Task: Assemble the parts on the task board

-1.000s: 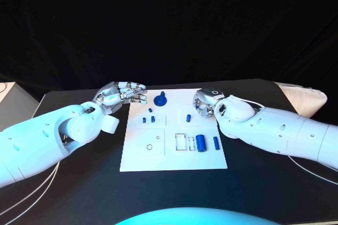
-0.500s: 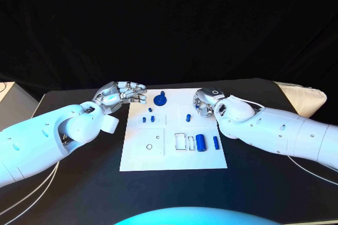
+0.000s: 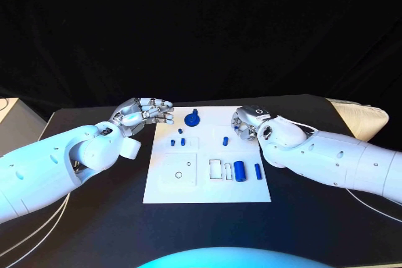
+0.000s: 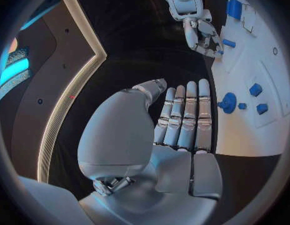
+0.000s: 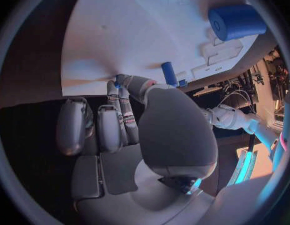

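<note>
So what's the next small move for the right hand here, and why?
Probably lift the right hand with the small blue peg pinched in its fingertips. That hand hovers at the task board's far right edge holding the peg, and in the right wrist view its fingertips sit closed on a blue peg.

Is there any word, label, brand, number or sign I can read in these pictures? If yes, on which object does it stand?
None can be read.
The task board carries only outlined shapes, no letters or numbers.
The blue parts, the left hand and the right hand show no legible marking.
</note>
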